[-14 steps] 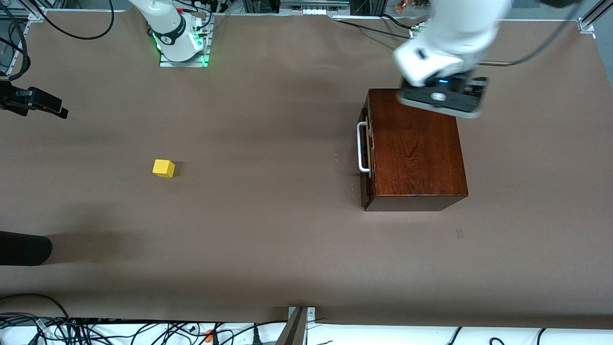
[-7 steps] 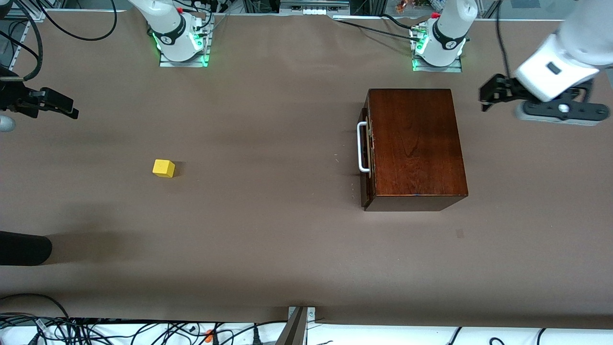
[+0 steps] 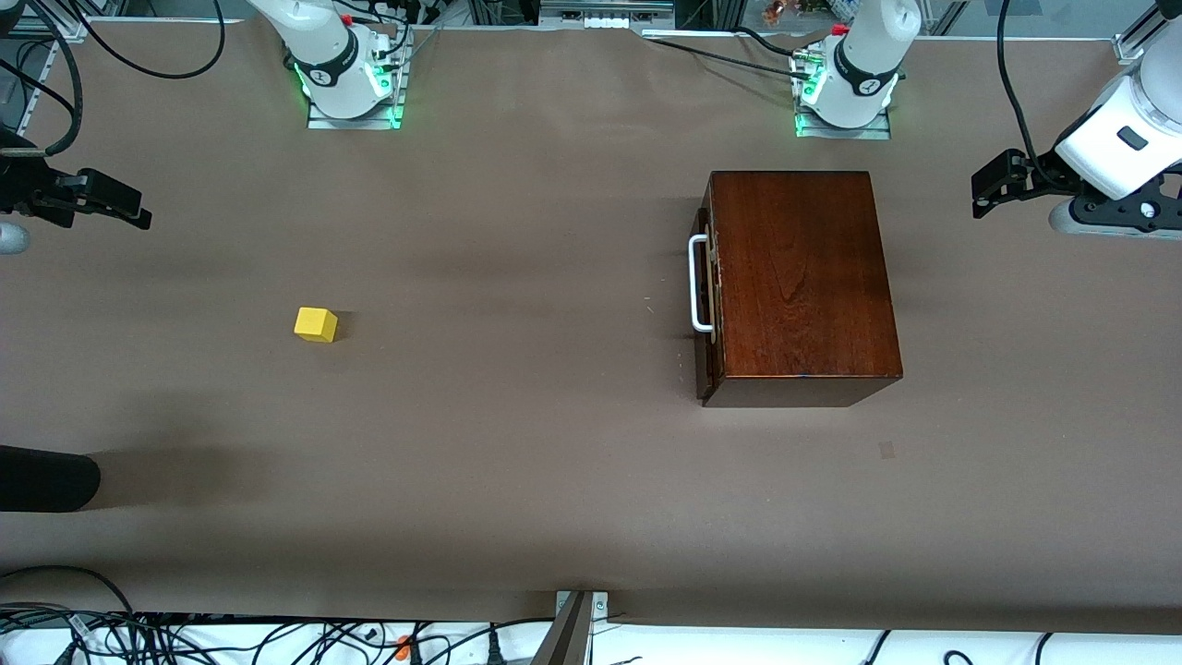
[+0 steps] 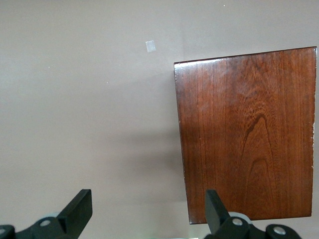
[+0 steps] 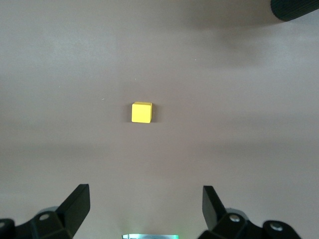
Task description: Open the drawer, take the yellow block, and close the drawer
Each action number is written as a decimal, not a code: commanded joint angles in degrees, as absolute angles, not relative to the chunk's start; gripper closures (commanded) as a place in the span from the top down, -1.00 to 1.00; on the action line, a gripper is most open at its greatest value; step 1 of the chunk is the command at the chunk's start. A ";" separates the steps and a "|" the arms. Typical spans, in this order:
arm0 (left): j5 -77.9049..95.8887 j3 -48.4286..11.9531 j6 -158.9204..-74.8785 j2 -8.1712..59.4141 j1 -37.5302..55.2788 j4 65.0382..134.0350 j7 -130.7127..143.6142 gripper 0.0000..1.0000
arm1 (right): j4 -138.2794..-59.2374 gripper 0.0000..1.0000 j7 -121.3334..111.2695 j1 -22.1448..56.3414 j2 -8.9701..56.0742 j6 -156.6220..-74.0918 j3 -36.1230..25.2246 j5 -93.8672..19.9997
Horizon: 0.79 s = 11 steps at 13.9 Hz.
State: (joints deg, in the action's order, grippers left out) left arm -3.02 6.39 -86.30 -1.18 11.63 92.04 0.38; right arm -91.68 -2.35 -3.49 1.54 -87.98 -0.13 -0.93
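Note:
The dark reddish-brown wooden box (image 3: 799,277) stands toward the left arm's end of the table. Its drawer (image 3: 707,309) is shut, with the white U-shaped handle (image 3: 699,283) facing the right arm's end. The left wrist view shows the box top (image 4: 249,134). The yellow block (image 3: 316,324) lies on the bare table toward the right arm's end, also in the right wrist view (image 5: 141,112). My left gripper (image 3: 988,189) is open and empty, up over the table beside the box (image 4: 148,211). My right gripper (image 3: 129,211) is open and empty, high over the table's right-arm end (image 5: 145,206).
A black rounded object (image 3: 46,477) lies at the table's edge at the right arm's end, nearer the front camera than the block, also in the right wrist view (image 5: 294,9). A small tape patch (image 3: 886,450) marks the table near the box. Cables run along the front edge.
My left arm has swung from over the box's corner out to the left arm's end of the table. The right gripper shifted slightly. Block and box have not moved.

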 commanded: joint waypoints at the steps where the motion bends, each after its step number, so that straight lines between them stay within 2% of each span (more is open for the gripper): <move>1: -1.49 5.80 -87.10 -2.55 10.90 93.16 -0.26 1.00 | -91.23 1.00 -2.64 -3.43 1.41 -87.45 -0.09 -0.44; 11: 3.25 5.98 -87.19 -2.55 8.17 92.72 -0.09 1.00 | -90.88 1.00 -1.93 -3.34 1.76 -89.56 -0.09 -0.70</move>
